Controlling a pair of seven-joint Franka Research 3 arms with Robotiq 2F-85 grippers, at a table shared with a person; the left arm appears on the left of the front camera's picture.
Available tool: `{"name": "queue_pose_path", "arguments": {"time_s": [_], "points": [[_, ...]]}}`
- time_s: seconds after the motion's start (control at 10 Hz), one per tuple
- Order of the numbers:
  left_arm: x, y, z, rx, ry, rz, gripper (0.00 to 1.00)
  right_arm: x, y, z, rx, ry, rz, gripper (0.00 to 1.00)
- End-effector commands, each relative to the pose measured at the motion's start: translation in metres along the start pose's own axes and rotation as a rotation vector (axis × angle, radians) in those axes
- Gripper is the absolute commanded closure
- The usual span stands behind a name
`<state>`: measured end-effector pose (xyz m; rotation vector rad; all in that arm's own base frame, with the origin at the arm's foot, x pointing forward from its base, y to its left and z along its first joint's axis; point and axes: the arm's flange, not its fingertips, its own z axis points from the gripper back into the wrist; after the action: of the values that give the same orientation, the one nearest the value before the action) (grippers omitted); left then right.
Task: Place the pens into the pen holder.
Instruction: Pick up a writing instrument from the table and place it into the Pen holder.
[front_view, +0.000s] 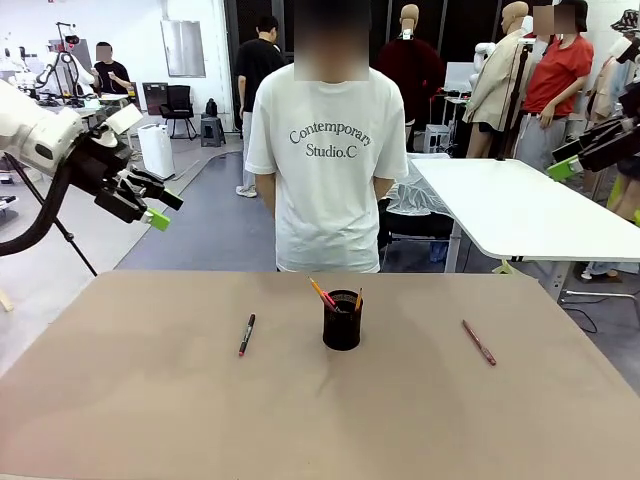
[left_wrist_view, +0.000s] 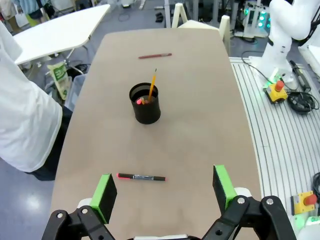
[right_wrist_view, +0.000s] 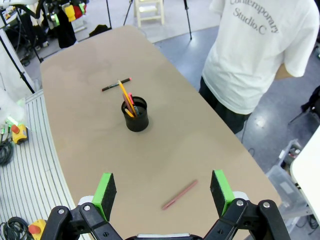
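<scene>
Black cylindrical pen holder (front_view: 342, 335) holds a leaning orange-yellow pencil (left_wrist_view: 152, 86).

Pretty clearly a robotics lab, open-plan and kinda busy. The tan table (front_view: 150, 400) sits next to a grooved metal platform (left_wrist_view: 280, 150) with red emergency-stop buttons (left_wrist_view: 278, 86) on yellow boxes and loose cables (left_wrist_view: 301, 101) lying around. A white robot arm (front_view: 35, 135) comes in on the left. On the far side there's bare grey floor (front_view: 215, 210), a white work table (front_view: 520, 210) off to the right, a black office chair (front_view: 180, 103) far left, and people (front_view: 260, 70) standing about further back.
</scene>
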<state>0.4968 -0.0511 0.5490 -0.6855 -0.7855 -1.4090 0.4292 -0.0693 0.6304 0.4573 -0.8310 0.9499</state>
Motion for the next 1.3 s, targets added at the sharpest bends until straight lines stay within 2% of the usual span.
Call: {"name": "queue_pose_path", "arguments": {"time_s": [0.0,1.2], "points": [[-0.0003,-0.0021,0.0030,-0.011,-0.005,0.004,0.00,0.0006,0.0004,0.0005,-0.001,0.000,0.002,0.00],[-0.0003,-0.0021,0.0030,-0.011,-0.005,0.004,0.00,0.0000,0.0000,0.0000,0.000,0.000,0.000,0.00]]}}
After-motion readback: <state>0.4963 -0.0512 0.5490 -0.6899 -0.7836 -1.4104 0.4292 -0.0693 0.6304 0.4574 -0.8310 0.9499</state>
